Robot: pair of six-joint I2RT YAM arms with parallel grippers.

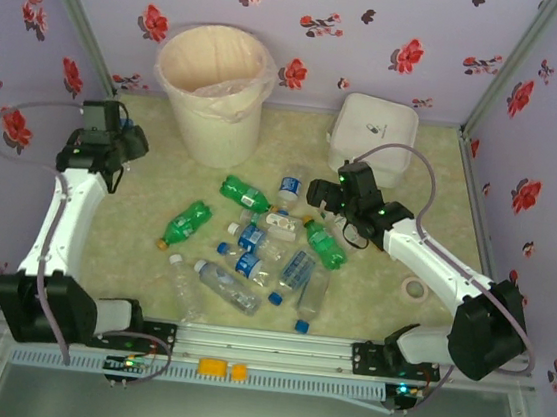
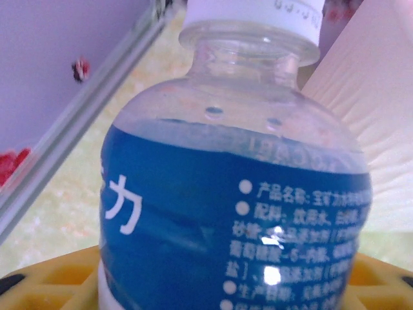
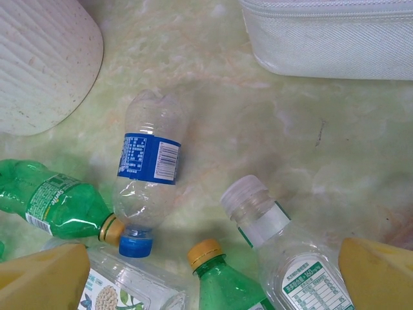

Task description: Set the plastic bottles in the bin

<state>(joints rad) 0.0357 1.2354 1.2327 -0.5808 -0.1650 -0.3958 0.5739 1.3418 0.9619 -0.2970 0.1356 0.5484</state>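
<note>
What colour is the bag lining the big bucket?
Pale pink bag; top view shows it best.

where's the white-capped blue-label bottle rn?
The white-capped blue-label bottle sits in the left gripper, seen close in the left wrist view; that gripper is far left in the top view, beside the bin.

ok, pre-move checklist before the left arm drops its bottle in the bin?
1. Left jaws gripping the clear plastic bottle with a blue label: ok.
2. That bottle above the tall cream-white bag-lined bin: not ok, the jaws sit left of its rim.
3. Bin mouth unblocked: ok.
4. Right jaws open: ok.
5. Right jaws lined up on one bottle: not ok, a green orange-capped bottle and a clear white-capped bottle both lie between them.
</note>
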